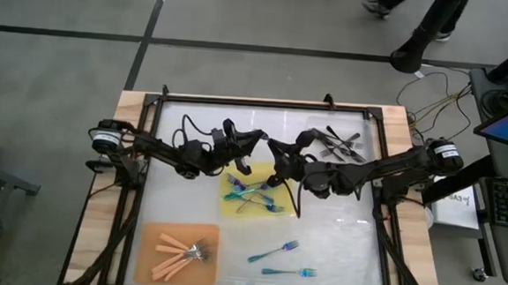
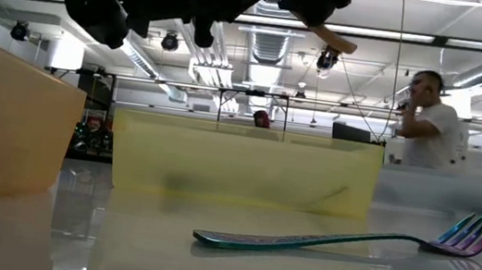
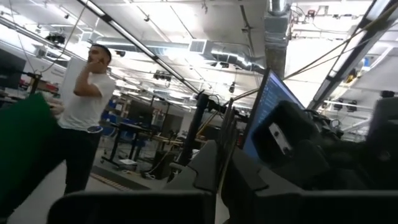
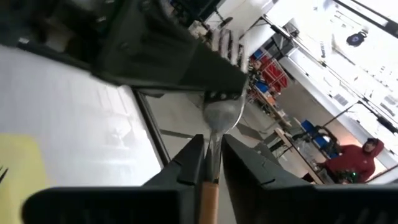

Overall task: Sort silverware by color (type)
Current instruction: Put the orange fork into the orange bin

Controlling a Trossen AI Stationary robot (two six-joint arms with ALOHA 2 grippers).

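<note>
Both grippers meet high over the table's middle, above the yellow mat [image 1: 232,207]. My right gripper [image 4: 209,168] is shut on an orange-handled fork [image 4: 219,115] whose silver head points at my left gripper [image 1: 258,140]. My left gripper [image 3: 222,177] is shut on a thin edge-on strip. In the low view the fork's orange handle [image 2: 338,43] juts out under the dark grippers. Blue-teal forks [image 1: 252,197] lie on the yellow mat. Orange-handled forks [image 1: 184,249] lie on the orange mat [image 1: 154,265]. Two teal forks [image 1: 274,250] lie flat on the white table, and dark forks [image 1: 342,146] are near the far right corner. My left gripper has a thin upright strip [image 3: 225,143] pinched between its fingers. In the right wrist view the fork's tines [image 4: 217,96] stick out past its dark fingers [image 4: 168,59], which hide the exact contact. My right gripper pinches the fork where the orange handle meets the silver neck [image 4: 209,186]. The fork lies along the fingers, head forward. It is lifted clear of the table.
A black frame [image 1: 265,102] rims the white table top. In the low view the two loose teal forks [image 2: 339,241] lie near the camera, in front of the yellow mat's edge [image 2: 246,168]. A person [image 2: 429,122] stands beyond the table. Cables and a laptop sit off the right side.
</note>
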